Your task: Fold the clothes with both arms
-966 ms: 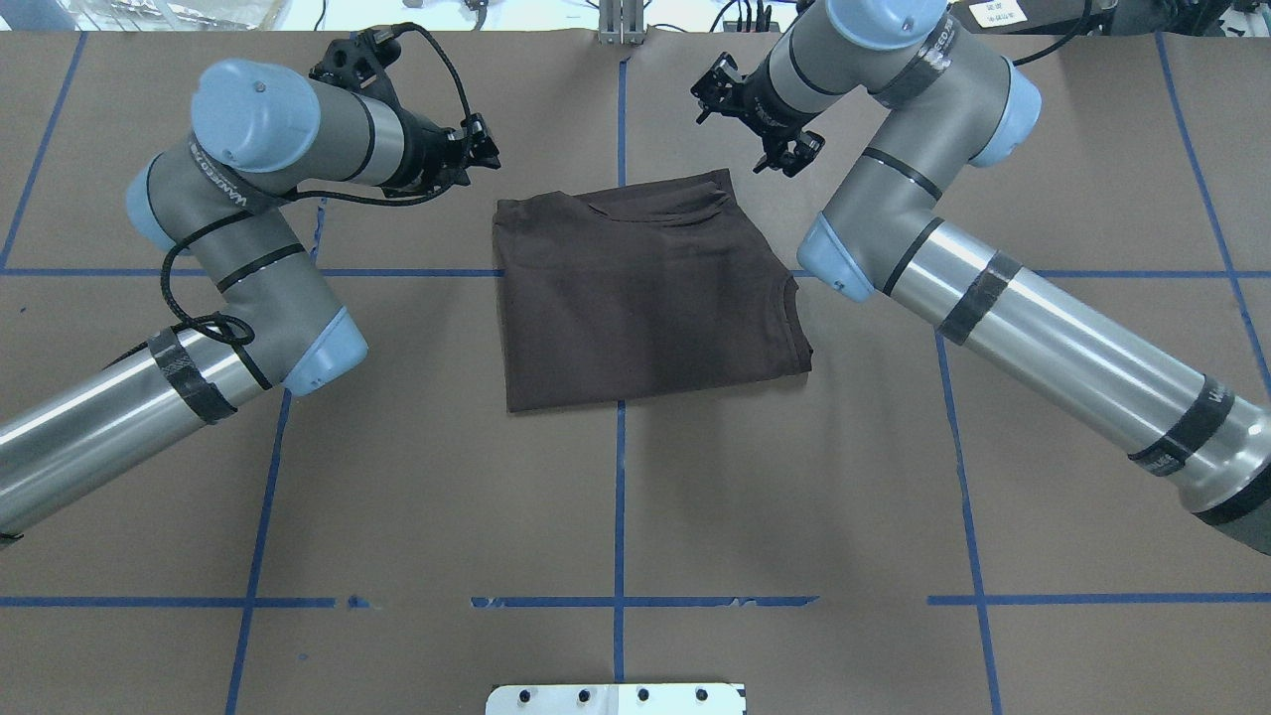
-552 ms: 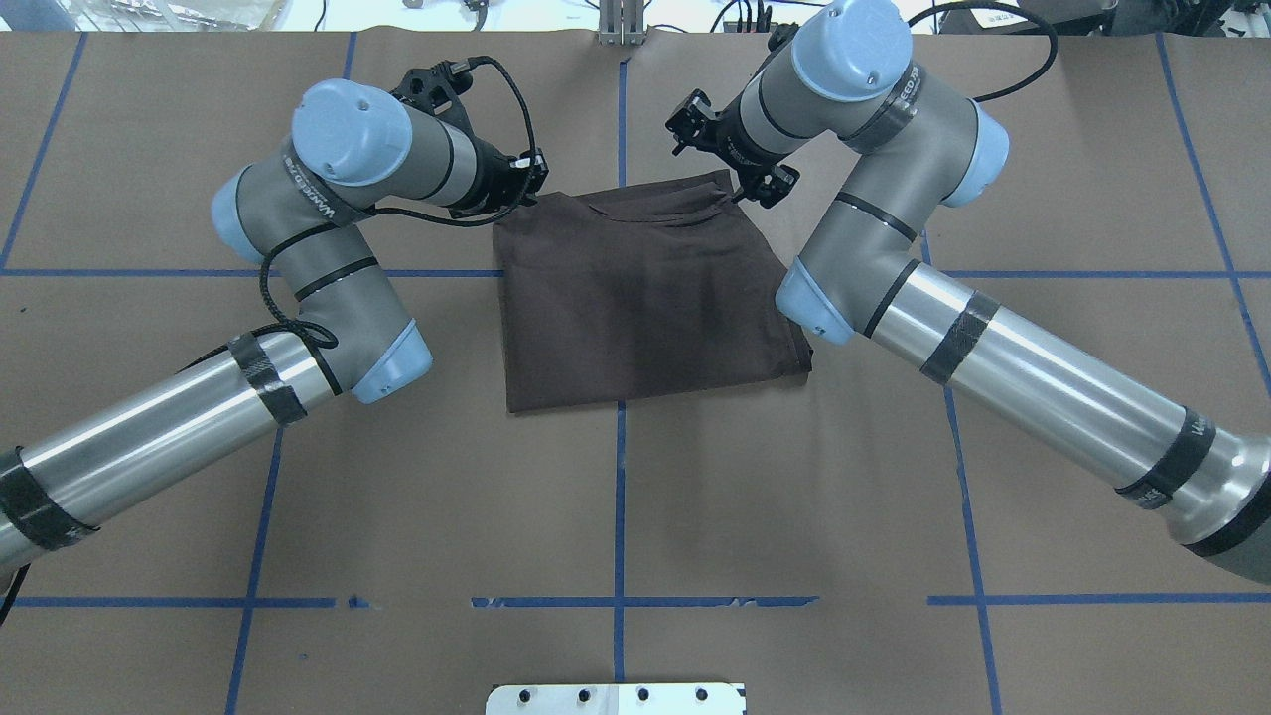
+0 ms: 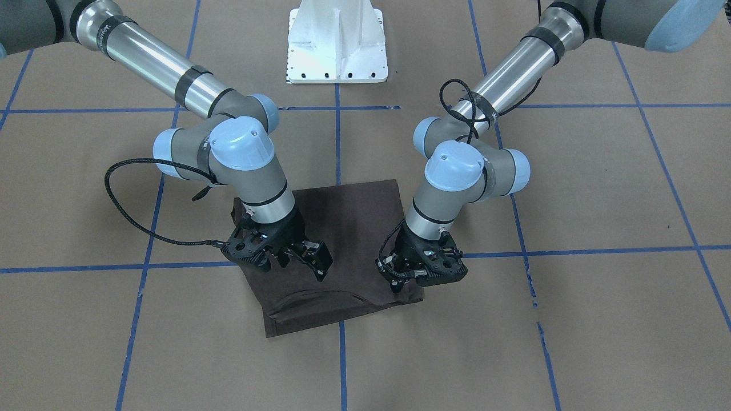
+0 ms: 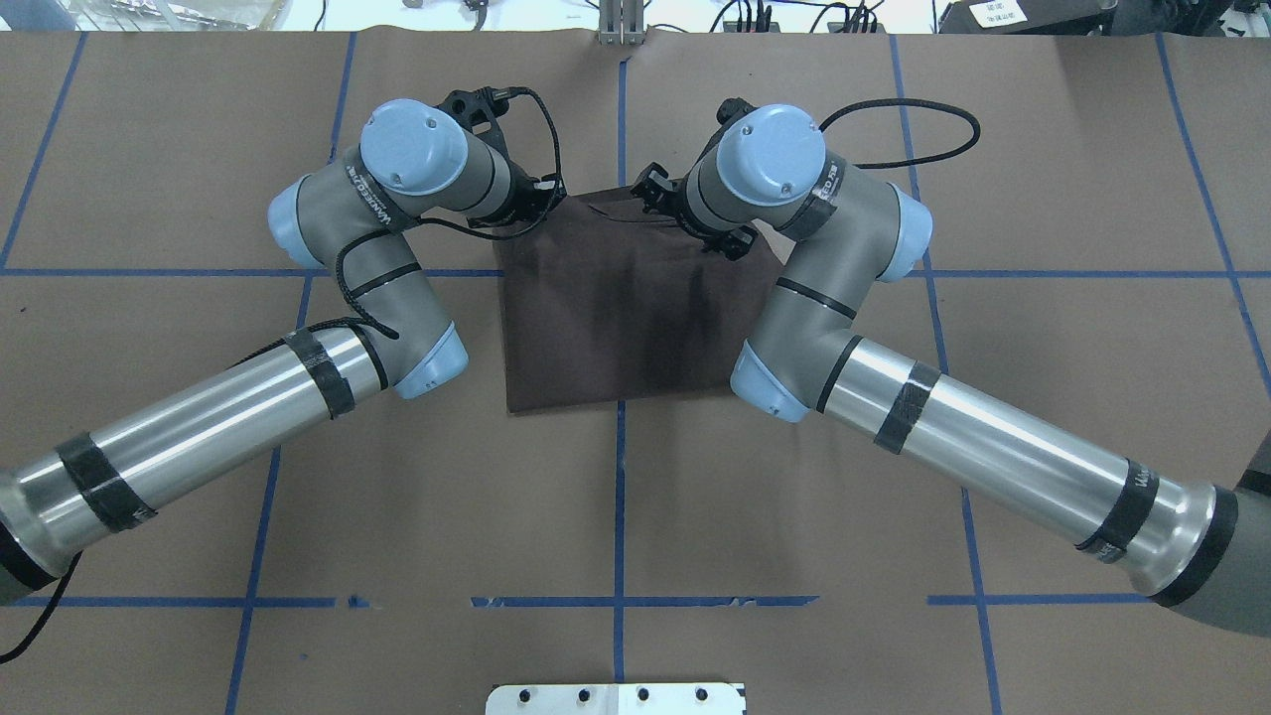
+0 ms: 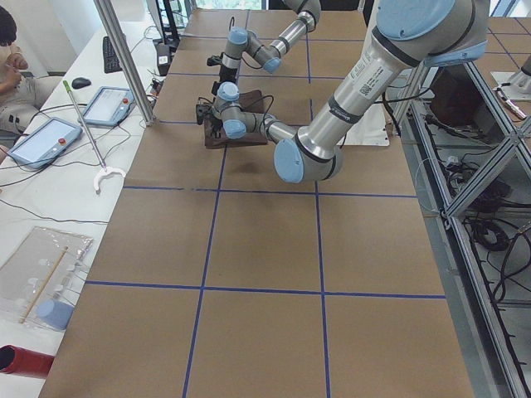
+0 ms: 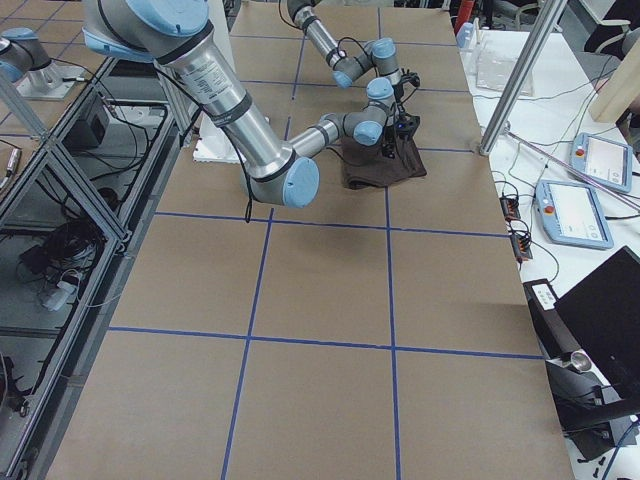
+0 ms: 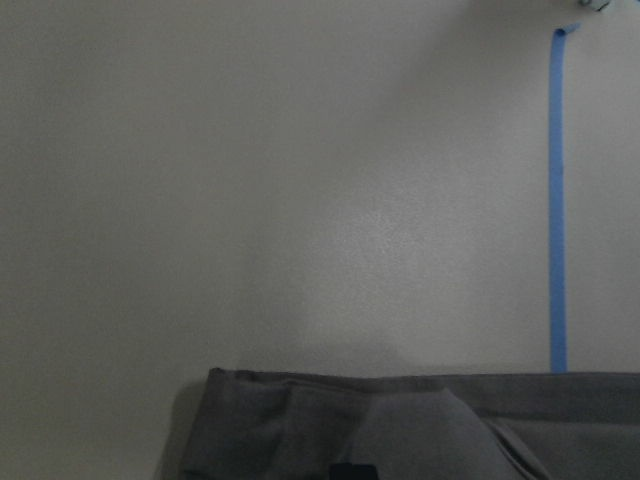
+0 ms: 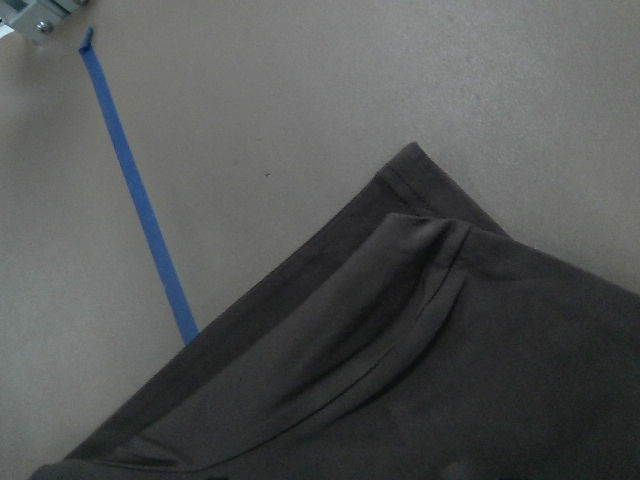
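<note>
Brown table top (image 4: 1092, 179), crossed by blue tape lines (image 4: 620, 497): what lies on it? — Reader

Overhead view: one dark brown T-shirt (image 4: 616, 328), folded to a rough rectangle. It lies flat on the middle of the table, astride the central tape line and well apart from the white base (image 3: 337, 40). — Legend

Where do the left arm (image 4: 199, 437) and the right arm (image 4: 993, 457) reach? — Reader

Both bend inward over the shirt's far end, the end away from the base. There the left gripper (image 3: 411, 277) is above the corner on the robot's left. The right gripper (image 3: 302, 264) is above the same end, nearer the robot's right. Whether either touches the cloth cannot be told. — Legend

How do the jaws stand? — Reader

On the right gripper the fingers (image 3: 321, 265) are spread wide, with nothing between them. On the left gripper the black body hides the fingertips in the front and overhead views, but its jaws are shut. The shirt lies flat beneath both. — Legend

And the wrist cameras? — Reader

Left wrist view: the shirt's folded edge runs along the bottom, with table top and one tape line beyond. Right wrist view: a corner of the shirt, with layered hems and a curved seam, lies beside a tape line. — Legend
</note>
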{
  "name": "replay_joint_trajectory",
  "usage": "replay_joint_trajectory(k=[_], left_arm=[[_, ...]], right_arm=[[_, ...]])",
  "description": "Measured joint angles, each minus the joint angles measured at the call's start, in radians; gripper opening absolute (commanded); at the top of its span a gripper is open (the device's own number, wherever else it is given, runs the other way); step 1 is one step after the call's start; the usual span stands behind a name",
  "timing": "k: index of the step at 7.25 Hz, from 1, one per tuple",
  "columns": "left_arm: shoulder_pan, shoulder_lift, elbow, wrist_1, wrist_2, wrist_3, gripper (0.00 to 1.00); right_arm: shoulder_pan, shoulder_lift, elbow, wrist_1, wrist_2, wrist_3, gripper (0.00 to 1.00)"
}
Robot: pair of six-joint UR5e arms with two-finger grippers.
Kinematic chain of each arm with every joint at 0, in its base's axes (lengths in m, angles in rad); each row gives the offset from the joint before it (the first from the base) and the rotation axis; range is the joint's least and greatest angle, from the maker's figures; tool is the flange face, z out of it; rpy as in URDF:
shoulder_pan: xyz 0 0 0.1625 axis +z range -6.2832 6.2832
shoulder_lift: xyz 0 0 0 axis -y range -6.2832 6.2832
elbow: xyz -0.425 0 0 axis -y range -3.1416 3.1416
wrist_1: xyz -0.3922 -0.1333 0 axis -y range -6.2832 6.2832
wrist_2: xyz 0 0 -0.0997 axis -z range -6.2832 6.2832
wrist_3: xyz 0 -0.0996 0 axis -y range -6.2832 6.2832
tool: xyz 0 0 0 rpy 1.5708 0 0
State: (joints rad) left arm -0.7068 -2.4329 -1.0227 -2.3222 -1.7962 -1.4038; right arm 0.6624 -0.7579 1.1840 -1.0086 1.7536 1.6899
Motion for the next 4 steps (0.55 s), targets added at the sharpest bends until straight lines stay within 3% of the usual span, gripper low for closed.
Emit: replay_joint_trajectory(k=[4], left_arm=[[-0.038,-0.036,0.090,-0.062,0.060,0.042,0.00]], right_arm=[[0.012,0.031,-0.123,0.010,-0.039,-0.049,0.84]])
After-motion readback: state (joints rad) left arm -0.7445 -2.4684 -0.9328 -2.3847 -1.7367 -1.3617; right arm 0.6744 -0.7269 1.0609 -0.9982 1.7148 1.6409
